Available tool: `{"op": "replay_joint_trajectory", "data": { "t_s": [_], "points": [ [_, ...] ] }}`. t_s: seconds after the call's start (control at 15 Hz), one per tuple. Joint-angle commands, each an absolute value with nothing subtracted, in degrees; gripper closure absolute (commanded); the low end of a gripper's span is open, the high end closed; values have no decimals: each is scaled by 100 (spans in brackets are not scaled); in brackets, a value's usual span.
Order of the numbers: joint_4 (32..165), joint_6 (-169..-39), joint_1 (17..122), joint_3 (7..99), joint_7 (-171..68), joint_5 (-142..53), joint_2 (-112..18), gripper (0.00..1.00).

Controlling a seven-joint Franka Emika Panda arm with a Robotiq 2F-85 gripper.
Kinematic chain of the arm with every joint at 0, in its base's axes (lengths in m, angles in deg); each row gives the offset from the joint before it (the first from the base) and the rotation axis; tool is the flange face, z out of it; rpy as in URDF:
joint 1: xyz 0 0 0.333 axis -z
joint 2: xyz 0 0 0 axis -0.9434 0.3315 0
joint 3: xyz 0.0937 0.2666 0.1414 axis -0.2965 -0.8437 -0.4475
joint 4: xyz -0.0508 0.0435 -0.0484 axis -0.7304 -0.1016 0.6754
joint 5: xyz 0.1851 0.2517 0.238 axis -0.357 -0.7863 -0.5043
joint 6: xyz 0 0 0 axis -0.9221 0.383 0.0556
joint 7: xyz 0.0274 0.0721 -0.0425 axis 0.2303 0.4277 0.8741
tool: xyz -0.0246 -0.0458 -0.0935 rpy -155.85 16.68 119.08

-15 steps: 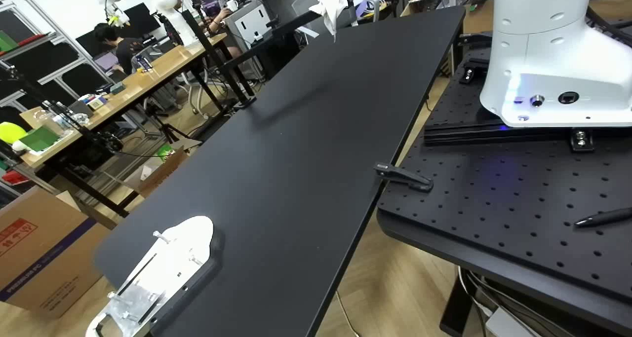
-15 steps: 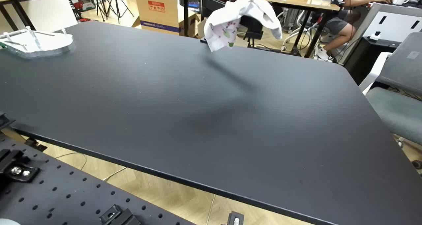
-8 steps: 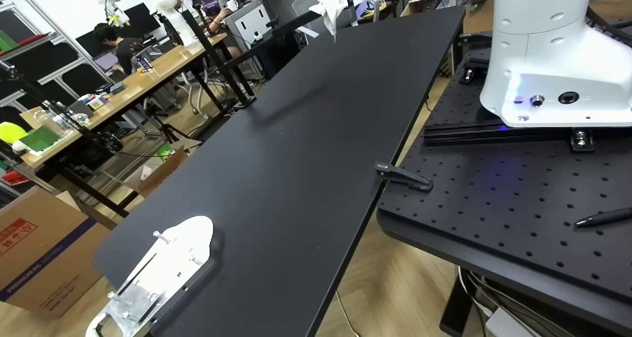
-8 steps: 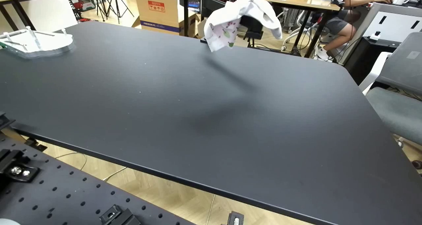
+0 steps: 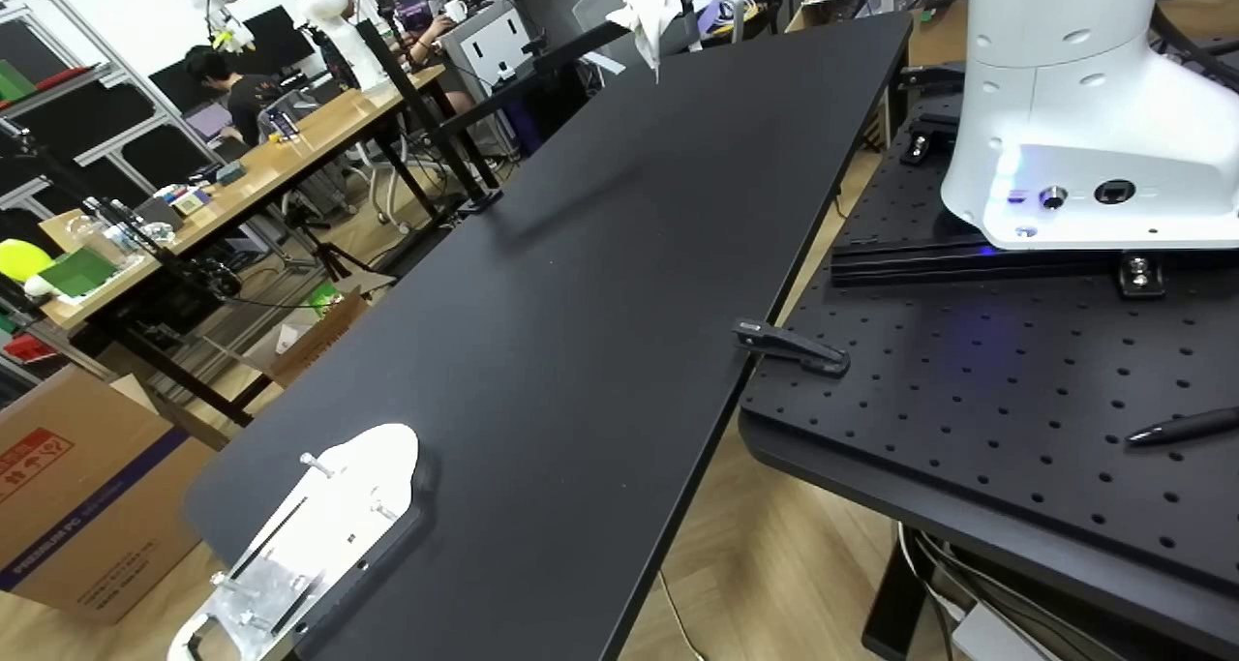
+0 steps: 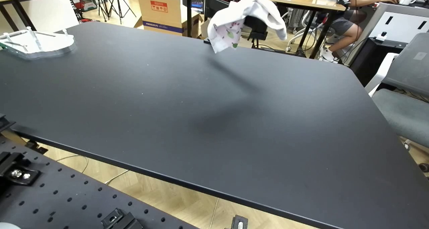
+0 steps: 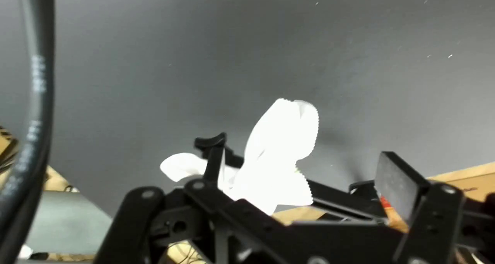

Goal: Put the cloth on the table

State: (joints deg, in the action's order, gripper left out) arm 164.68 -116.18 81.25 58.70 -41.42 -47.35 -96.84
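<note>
In both exterior views: cloth (image 6: 238, 11) draped over a black bar (image 5: 581, 48), at the long edge of the table (image 6: 201, 148) across from the robot base (image 5: 1084, 138). Wrist view: gripper (image 7: 303, 159) fingers spread wide, cloth showing between them, table behind; contact cannot be told. White pegged board (image 5: 363, 492) lies near one end of the table.

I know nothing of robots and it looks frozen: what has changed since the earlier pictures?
The white arm has turned slightly: its upper round marks sit a little further left in an exterior view. A dark piece at the top edge of an exterior view has left the picture. Nothing was visibly grasped or released. The cloth still hangs over the black bar; the table and white board stayed put.
</note>
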Motion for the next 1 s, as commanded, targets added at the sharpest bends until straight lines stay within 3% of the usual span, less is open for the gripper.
{"op": "replay_joint_trajectory", "data": {
  "t_s": [0.0, 0.93],
  "points": [
    [16009, -12094, 8665, 5835, -4502, -4381, -9058, 0],
    [14985, -12764, 7939, 6108, -3942, -5434, -7402, 0]
  ]
}}
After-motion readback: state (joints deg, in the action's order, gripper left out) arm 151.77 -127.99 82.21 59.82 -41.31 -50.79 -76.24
